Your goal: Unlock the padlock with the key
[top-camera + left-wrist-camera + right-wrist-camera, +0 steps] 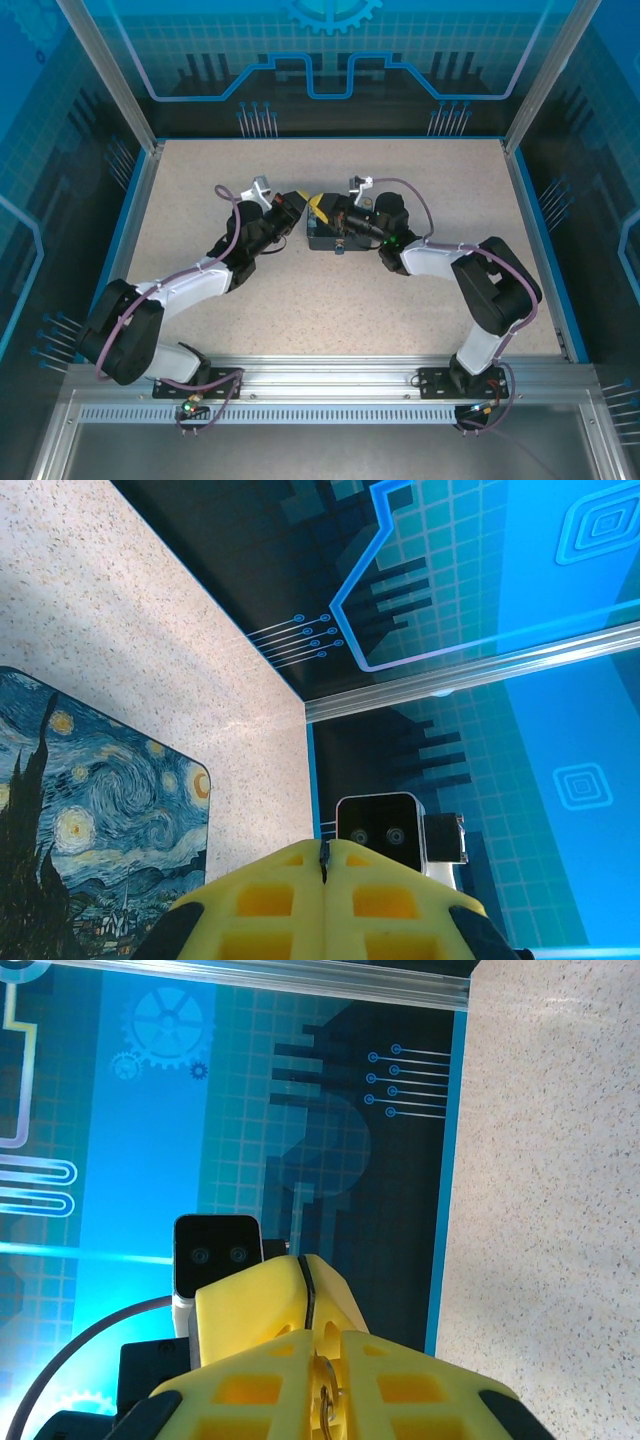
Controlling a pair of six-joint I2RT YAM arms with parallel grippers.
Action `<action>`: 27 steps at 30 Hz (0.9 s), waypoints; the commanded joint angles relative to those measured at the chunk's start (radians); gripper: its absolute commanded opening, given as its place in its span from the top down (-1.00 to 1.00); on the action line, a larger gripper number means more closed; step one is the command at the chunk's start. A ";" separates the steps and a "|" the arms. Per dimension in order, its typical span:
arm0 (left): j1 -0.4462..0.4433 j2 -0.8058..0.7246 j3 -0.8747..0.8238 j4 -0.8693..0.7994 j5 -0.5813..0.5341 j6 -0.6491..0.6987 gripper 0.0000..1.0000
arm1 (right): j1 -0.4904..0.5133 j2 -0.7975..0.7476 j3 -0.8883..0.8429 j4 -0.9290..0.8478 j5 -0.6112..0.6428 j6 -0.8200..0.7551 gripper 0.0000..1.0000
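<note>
Handover step: clamping thin golden key [325, 1400] in right gripper [308, 1285], left gripper [323, 855] pinched together; next must align precisely with tiny dark padlock [340, 247]

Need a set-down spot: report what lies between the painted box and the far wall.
Bare speckled table from box to far wall, seen in the left wrist view.

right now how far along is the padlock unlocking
Done: the right jaws are around a golden sliver, apparently the key. In hand: both arms meet over the painted box, left jaws shut. Left: I cannot tell whether the key has reached the padlock; inserting and turning it probably remain.
</note>
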 commanded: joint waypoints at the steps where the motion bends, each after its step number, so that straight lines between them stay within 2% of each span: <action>1: -0.007 -0.034 -0.012 0.017 -0.030 -0.010 1.00 | 0.019 0.018 0.002 0.033 0.001 0.003 0.70; 8: -0.008 -0.037 -0.014 0.009 -0.041 -0.007 1.00 | 0.026 0.019 -0.002 0.039 -0.002 0.006 0.75; 13: -0.009 -0.038 -0.015 0.009 -0.044 -0.007 1.00 | 0.027 0.019 -0.004 0.038 -0.004 0.006 1.00; 21: -0.009 -0.054 -0.016 -0.019 -0.044 0.000 1.00 | 0.022 0.014 -0.027 0.039 0.008 -0.001 1.00; 22: -0.008 -0.060 -0.015 -0.030 -0.043 0.002 0.76 | 0.020 0.010 -0.035 0.036 0.012 -0.003 1.00; 24: -0.002 -0.089 -0.012 -0.070 -0.046 0.022 0.12 | 0.014 0.000 -0.056 0.035 0.015 -0.010 1.00; 27: 0.018 -0.141 0.005 -0.163 -0.037 0.054 -0.30 | 0.009 -0.031 -0.095 0.025 0.027 -0.022 1.00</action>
